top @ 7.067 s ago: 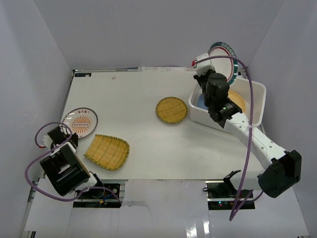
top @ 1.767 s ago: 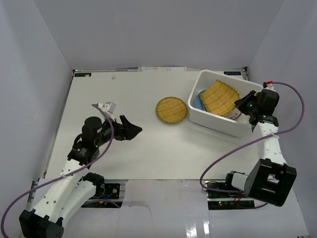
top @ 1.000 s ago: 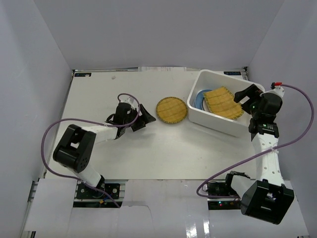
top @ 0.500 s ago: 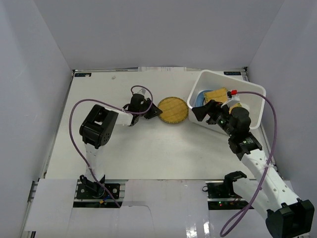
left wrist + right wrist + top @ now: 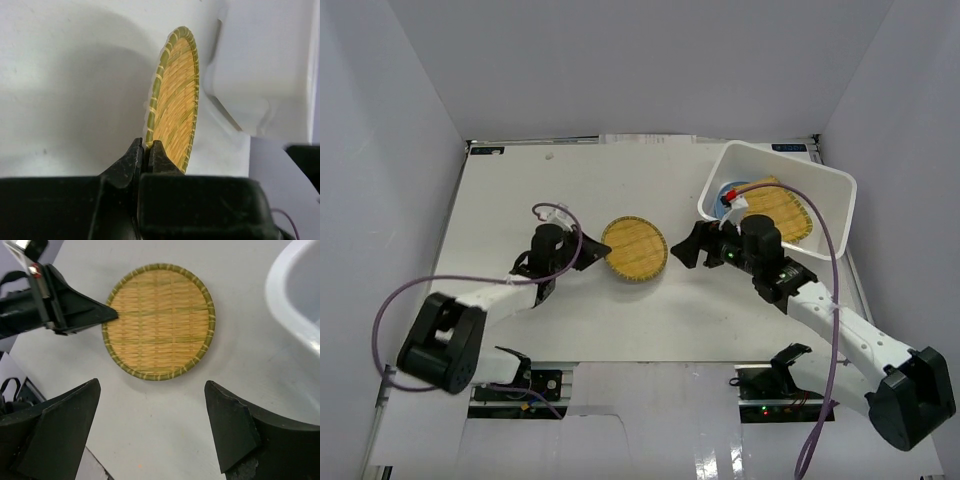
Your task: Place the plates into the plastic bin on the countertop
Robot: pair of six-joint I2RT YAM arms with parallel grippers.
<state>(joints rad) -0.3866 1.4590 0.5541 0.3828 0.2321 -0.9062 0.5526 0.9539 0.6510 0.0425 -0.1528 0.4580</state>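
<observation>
We see the left end effector (image 5: 592, 250) now clenched on the near-left rim of the round yellow woven-look plate (image 5: 634, 250); a second ago its jaws stood wide just short of that rim. The plate also sits further left and nearer the arm bases than it did then, so it is now well apart from the bin. The left wrist view shows the rim pinched between the fingertips, but we cannot tell whether the plate is clear of the matte white tabletop (image 5: 520, 190). We judge the grasp made and the carry already under way.

To its right, the right end effector (image 5: 694, 244) hovers released and holds nothing. It has swung out from the bin to stand between the plate and the white rectangular plastic bin (image 5: 775, 152), right in the path. Inside the bin lie a squarish yellow woven-look plate (image 5: 778, 210) and a blue plate (image 5: 724, 197). The right arm's purple cable (image 5: 825, 225) loops over the bin.
</observation>
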